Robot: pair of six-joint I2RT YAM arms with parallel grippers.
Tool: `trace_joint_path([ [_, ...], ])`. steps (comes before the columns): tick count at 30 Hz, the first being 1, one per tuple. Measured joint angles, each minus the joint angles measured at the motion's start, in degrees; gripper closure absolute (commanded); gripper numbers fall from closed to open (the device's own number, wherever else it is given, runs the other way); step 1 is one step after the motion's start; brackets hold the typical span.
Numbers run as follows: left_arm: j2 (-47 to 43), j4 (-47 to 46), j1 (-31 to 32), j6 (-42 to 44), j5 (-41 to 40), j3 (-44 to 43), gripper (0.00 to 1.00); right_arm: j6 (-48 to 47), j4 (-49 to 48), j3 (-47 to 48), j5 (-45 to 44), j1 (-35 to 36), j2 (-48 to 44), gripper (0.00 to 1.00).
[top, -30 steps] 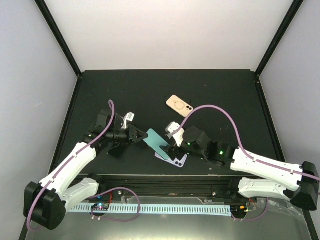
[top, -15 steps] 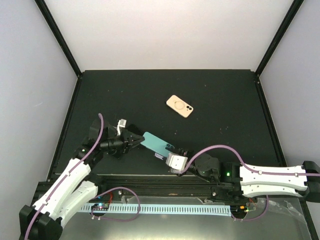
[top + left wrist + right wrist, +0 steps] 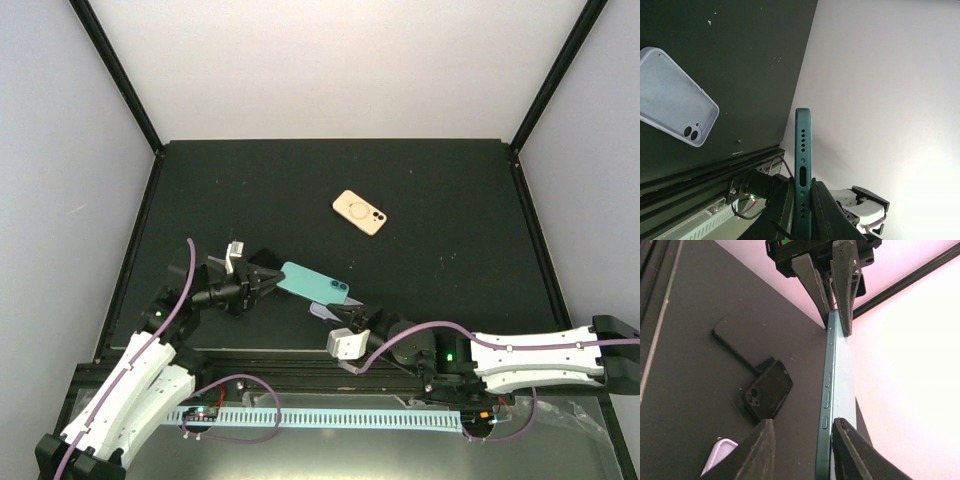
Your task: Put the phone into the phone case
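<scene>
The teal phone (image 3: pixel 315 285) hangs above the table, held edge-on, with my left gripper (image 3: pixel 264 280) shut on its left end. In the left wrist view both fingers (image 3: pixel 817 200) press the phone's (image 3: pixel 802 150) faces. The lavender phone case (image 3: pixel 672 102) lies hollow side up on the table, just below the phone (image 3: pixel 322 312). My right gripper (image 3: pixel 353 320) reaches the phone's right end from the near edge. In the right wrist view the phone (image 3: pixel 832 385) stands between the right gripper's (image 3: pixel 802 426) parted fingers, against the right-hand one, with a gap to the other.
A beige case with a ring mark (image 3: pixel 359 212) lies farther back on the black table (image 3: pixel 450 200). A dark case-shaped thing with camera holes (image 3: pixel 767 395) lies flat near the lavender case's corner (image 3: pixel 720 450). The table's near rail (image 3: pixel 300 360) runs just behind the right gripper.
The left gripper carried the phone a little left and back. The right arm drew back toward the near edge and its fingers narrowed around the phone's end.
</scene>
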State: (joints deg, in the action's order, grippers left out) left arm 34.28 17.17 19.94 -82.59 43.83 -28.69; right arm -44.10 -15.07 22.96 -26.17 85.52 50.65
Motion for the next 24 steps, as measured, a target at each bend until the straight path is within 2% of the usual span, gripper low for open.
trace_joint_path([
  [5,-0.81,0.11,-0.02,-0.94,-0.13,0.00,0.99,-3.80,-2.91,-0.37,-3.23,0.81,0.98,0.73],
  [15,-2.08,0.35,-0.02,-2.08,-0.11,0.02,0.98,-8.17,-6.08,-1.16,-7.65,1.55,2.03,0.74],
  [24,-3.52,0.83,-0.02,-2.27,-0.15,0.13,0.98,-10.47,-8.17,-1.16,-9.42,1.88,2.69,0.96],
])
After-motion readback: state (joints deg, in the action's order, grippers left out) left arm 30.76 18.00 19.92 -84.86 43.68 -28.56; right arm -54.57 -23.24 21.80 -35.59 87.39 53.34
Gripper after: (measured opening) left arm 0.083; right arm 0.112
